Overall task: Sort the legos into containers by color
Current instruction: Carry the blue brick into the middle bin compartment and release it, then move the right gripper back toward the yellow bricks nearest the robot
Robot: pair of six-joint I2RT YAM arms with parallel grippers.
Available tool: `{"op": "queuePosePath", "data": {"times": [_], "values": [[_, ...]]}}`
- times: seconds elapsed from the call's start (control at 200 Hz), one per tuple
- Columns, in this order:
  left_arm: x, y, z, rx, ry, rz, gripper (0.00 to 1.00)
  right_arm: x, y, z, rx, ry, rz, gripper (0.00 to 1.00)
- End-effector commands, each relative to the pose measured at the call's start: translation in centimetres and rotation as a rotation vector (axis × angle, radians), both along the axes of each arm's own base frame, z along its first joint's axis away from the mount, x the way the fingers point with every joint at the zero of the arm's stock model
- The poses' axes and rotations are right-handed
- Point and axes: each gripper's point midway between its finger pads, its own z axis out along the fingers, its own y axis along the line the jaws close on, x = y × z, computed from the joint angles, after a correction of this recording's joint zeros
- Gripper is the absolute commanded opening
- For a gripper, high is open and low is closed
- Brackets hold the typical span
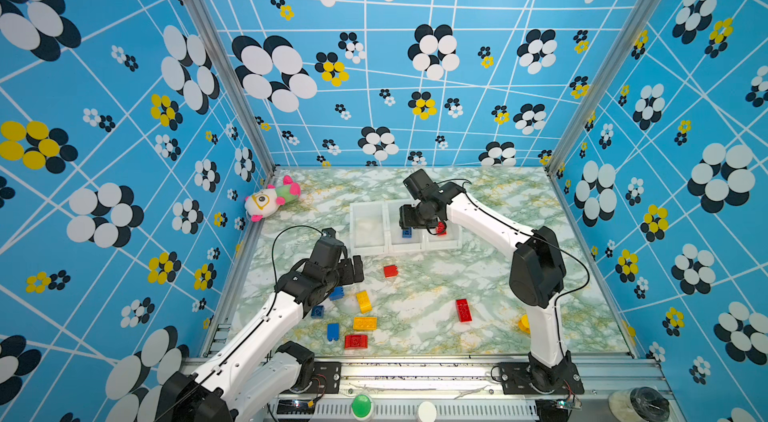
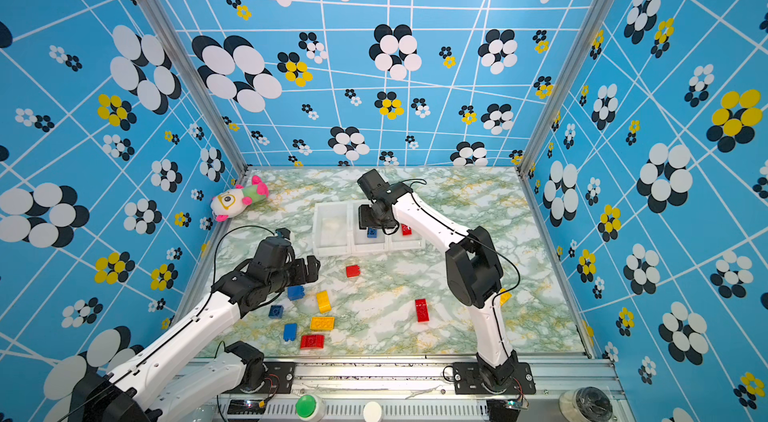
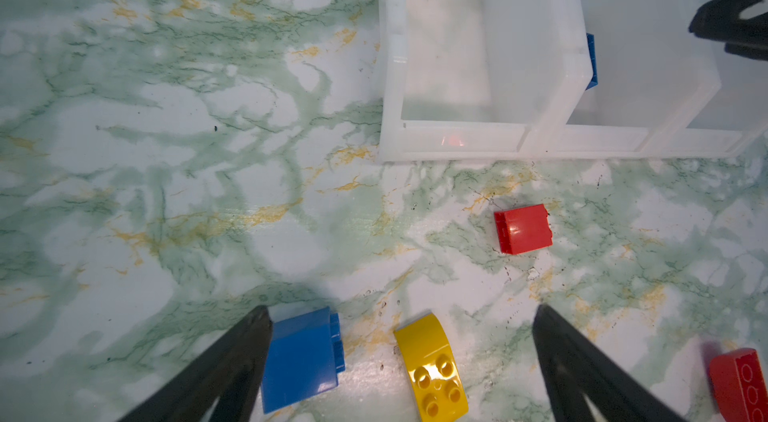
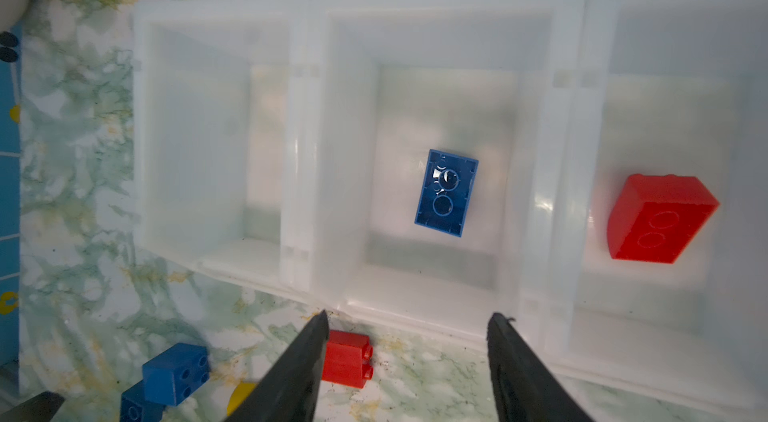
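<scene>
Blue drop-off looks done: blue lego [image 4: 446, 198] lies in middle container [image 4: 536, 141] under right end effector [image 4: 409, 317], jaws apart and empty; next, right end effector should draw back to front right of bench.

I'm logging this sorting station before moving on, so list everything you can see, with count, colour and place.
containers: three, white translucent, joined in a row, far middle of the table; left-end one empty.
blue brick: one, in the middle bin.
red brick: one, in the right-end bin.
loose red bricks: three, spread in front of the bins.
loose blue bricks: three, front left.
loose yellow pieces: three; two front left, one partly hidden behind the right arm.
plush toy: one, white, green and pink, far left corner.
green button, white button: one each, front rail.
left gripper: open, above the loose bricks.
right gripper: open, empty, above the middle bin's near edge.
</scene>
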Motion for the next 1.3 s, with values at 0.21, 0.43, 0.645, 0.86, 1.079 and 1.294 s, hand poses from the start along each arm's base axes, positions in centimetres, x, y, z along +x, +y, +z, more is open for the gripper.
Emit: {"op": "queuePosePath", "data": {"times": [0.21,0.43,0.645,0.86,1.079,1.294], "values": [[-0.3,0.6,-0.7,0.019,0.021,0.009,0.99,-4.9,-4.9,0.7,-0.019,0.046,-0.06,0.68],[-0.3,0.5,-1.0,0.016,0.026,0.009,0.99,-8.5,-11.0,-0.6,-0.02,0.121,-0.188,0.68],[-0.3,0.4,-1.1,0.009,0.034,0.004,0.99,-13.2,-17.4,-2.8,-0.062,0.222,-0.343,0.71],[-0.2,0.5,-1.1,0.004,0.032,0.01,0.99,-18.0,-22.4,-3.9,-0.116,0.325,-0.496,0.74],[-0.2,0.4,-1.1,-0.006,0.036,0.011,0.99,-22.1,-26.3,-4.9,-0.122,0.409,-0.683,0.83],[-0.1,0.5,-1.5,-0.012,0.049,0.018,0.99,-25.1,-28.7,-5.6,-0.137,0.49,-0.855,0.89]]}}
